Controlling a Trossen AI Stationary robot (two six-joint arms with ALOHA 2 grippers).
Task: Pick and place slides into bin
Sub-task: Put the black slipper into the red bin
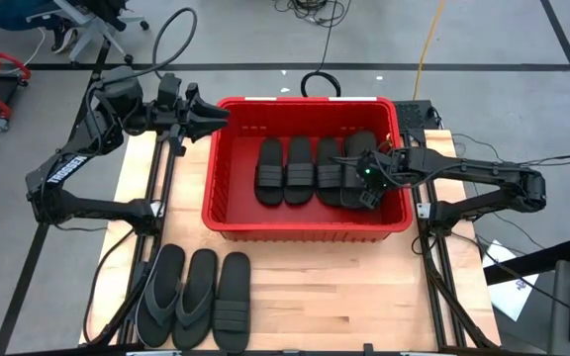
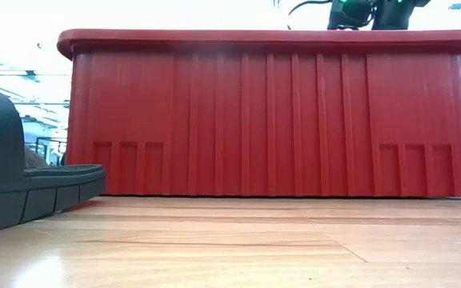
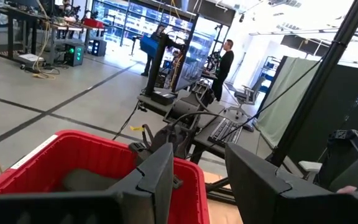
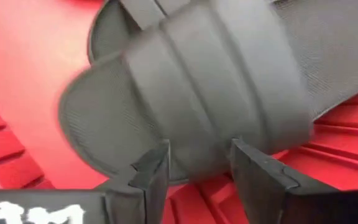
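Your right gripper (image 1: 367, 184) hangs open over the slides (image 1: 315, 168) at the bin's (image 1: 234, 213) three o'clock side; the left gripper (image 1: 206, 114), part open, waits at ten o'clock. Three slides (image 1: 194, 297) wait on the worktop (image 1: 334, 297): light, soft foam, so pinch the strap.

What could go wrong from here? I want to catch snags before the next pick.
1. The right hand sits low in the bin, its open fingers close around the band of the slide it set atop another; lifting could drag it.
2. That stacked slide rests on its neighbour and may tip.
3. Three slides remain on the table; the left hand hovers at the bin's far-left corner and could clip the rim.
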